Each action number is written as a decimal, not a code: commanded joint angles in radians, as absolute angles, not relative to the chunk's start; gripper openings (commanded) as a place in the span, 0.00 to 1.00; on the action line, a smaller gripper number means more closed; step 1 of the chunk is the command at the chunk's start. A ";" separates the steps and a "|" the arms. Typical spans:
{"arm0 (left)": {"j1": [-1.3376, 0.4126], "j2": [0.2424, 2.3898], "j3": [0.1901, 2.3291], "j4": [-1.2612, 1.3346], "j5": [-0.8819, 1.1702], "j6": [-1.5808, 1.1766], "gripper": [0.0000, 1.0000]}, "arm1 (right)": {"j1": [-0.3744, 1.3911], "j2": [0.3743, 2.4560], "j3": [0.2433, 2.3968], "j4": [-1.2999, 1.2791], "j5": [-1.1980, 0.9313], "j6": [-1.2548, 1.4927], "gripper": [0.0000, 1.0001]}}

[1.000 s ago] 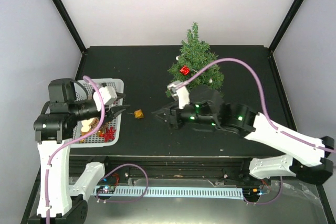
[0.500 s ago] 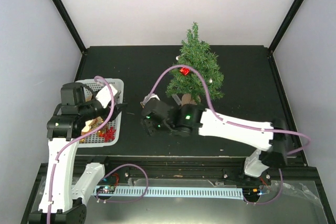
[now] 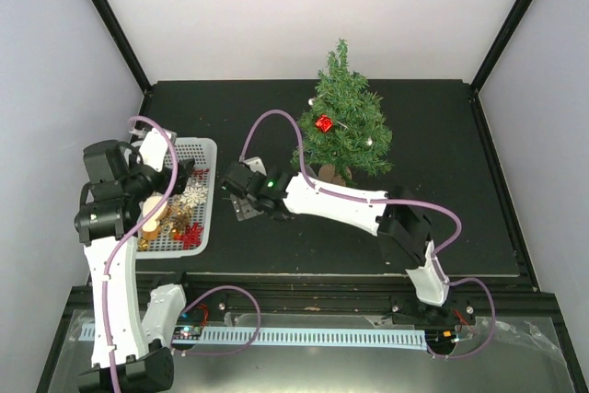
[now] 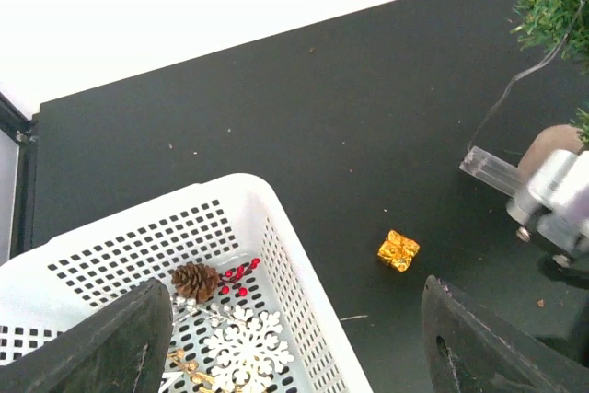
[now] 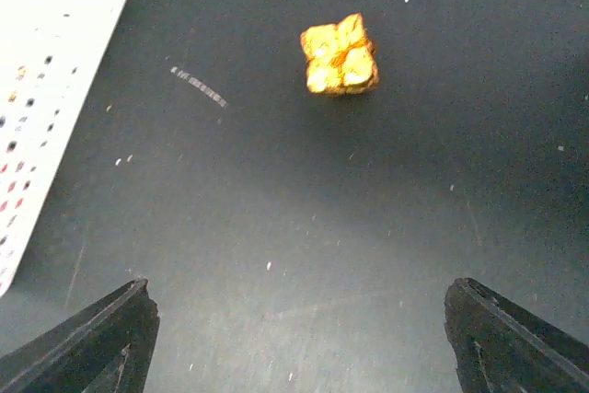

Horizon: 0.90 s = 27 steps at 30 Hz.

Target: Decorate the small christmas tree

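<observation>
**Top view.** Small christmas tree (image 3: 343, 126): stood upright on the black table (image 3: 442, 181), at one o'clock from centre, with a red gift ornament (image 3: 323, 123) among its branches. White basket (image 3: 204, 146): at nine o'clock. Left gripper (image 3: 182, 176) was over the basket; right gripper (image 3: 236, 189) was just beside the basket's three o'clock side. Jaw state could not be read in this view.

**Left wrist view.** Left gripper (image 4: 294, 356): jaws wide apart, nothing between them, above the basket's (image 4: 248, 189) corner. Contents: pinecone (image 4: 194, 280), red berries (image 4: 237, 275), white snowflake (image 4: 244, 347). Gold gift ornament (image 4: 398, 250): on the table, at three o'clock of the basket. Tree sprig (image 4: 552, 6): at two o'clock.

**Right wrist view.** Right gripper (image 5: 299, 347): jaws wide apart, empty. The gold gift (image 5: 340, 54) lay at twelve o'clock, well apart from the fingers (image 5: 92, 347).
</observation>
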<state>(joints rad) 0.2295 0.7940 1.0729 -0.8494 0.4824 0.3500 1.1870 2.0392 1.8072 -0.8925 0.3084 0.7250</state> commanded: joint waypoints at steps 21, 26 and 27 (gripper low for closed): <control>0.304 0.710 1.018 -0.784 0.664 0.295 0.78 | 1.111 2.189 1.735 -0.565 0.368 0.522 0.83; 0.310 0.699 1.003 -0.776 0.667 0.295 0.79 | 1.096 2.232 1.758 -0.534 0.387 0.515 0.82; 0.312 0.698 1.001 -0.777 0.667 0.296 0.79 | 1.092 2.241 1.763 -0.527 0.390 0.511 0.82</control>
